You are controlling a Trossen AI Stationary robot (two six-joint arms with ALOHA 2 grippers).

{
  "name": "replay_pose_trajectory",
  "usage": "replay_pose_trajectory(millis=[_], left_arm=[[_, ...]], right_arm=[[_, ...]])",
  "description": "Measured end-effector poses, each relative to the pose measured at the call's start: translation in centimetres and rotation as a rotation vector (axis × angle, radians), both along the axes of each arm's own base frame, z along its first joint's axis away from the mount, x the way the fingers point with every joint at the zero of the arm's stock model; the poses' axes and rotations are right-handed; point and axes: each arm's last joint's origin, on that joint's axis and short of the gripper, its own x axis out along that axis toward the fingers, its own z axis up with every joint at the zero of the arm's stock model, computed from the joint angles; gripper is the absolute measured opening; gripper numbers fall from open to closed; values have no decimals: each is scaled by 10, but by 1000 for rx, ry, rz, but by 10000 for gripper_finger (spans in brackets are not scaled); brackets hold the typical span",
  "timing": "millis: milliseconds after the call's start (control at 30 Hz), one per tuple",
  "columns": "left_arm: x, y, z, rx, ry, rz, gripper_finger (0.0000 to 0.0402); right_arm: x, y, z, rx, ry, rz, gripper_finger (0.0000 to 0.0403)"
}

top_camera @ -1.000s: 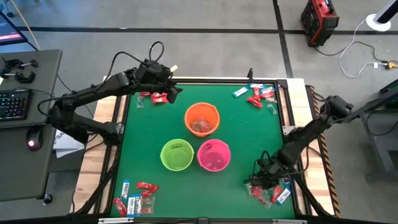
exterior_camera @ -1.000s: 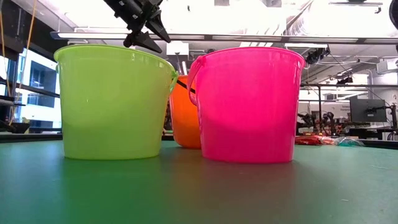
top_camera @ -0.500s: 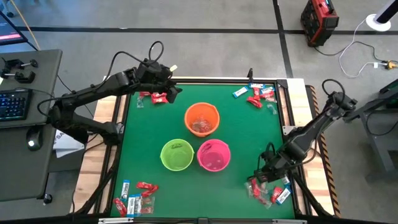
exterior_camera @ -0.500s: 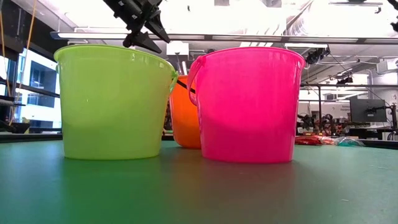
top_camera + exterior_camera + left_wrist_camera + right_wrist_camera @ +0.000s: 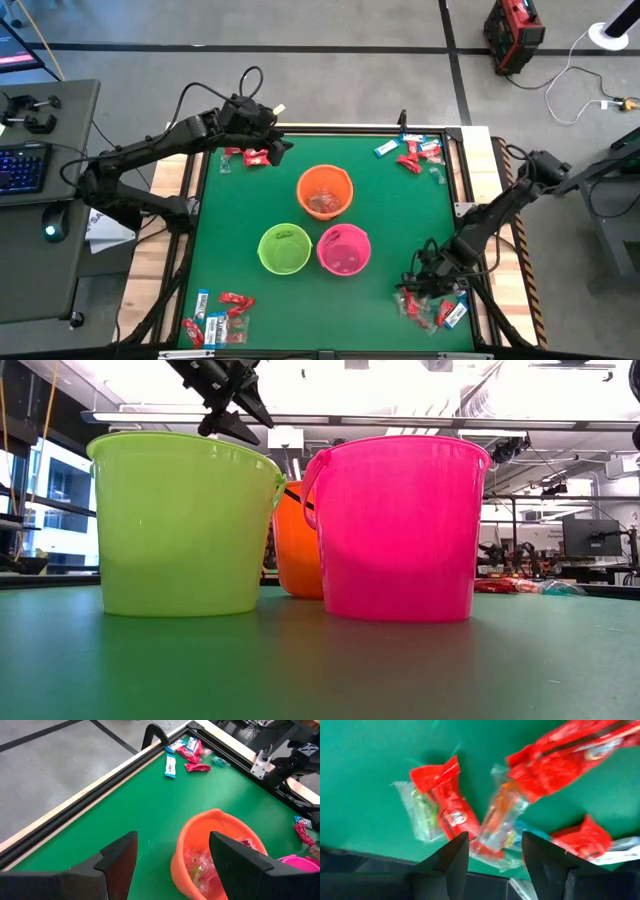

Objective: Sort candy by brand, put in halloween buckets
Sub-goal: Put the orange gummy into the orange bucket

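Three buckets stand mid-table: orange (image 5: 325,192), lime green (image 5: 285,248) and hot pink (image 5: 344,249). The orange bucket (image 5: 215,852) holds clear-wrapped candy. My left gripper (image 5: 283,148) is open and empty, raised above the table just far-left of the orange bucket; it also shows in the low view (image 5: 235,415). My right gripper (image 5: 413,284) is open, low over the near-right candy pile (image 5: 437,308). In the right wrist view its fingers (image 5: 495,855) stand either side of a clear-wrapped candy (image 5: 502,817), with red-wrapped candies (image 5: 447,805) beside it.
More candy lies in piles at the far right corner (image 5: 410,153), the near left corner (image 5: 220,315) and the far left (image 5: 245,155) under my left arm. A raised black frame (image 5: 462,170) runs around the green mat. Bare mat lies between the buckets and the edges.
My right arm has swayed a little above the near-right pile, its gripper going slightly toward the table's right edge and back.
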Motion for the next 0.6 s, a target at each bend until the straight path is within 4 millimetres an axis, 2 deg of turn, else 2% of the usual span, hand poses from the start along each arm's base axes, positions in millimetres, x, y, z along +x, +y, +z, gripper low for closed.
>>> replay_pose_trajectory(millis=[267, 600], left_arm=[[0, 0, 0, -1, 0, 0, 236], [0, 0, 0, -1, 0, -1, 236]], right_arm=[[-7, -6, -13, -25, 30, -2, 167], [-5, -5, -12, -13, -11, 28, 60]])
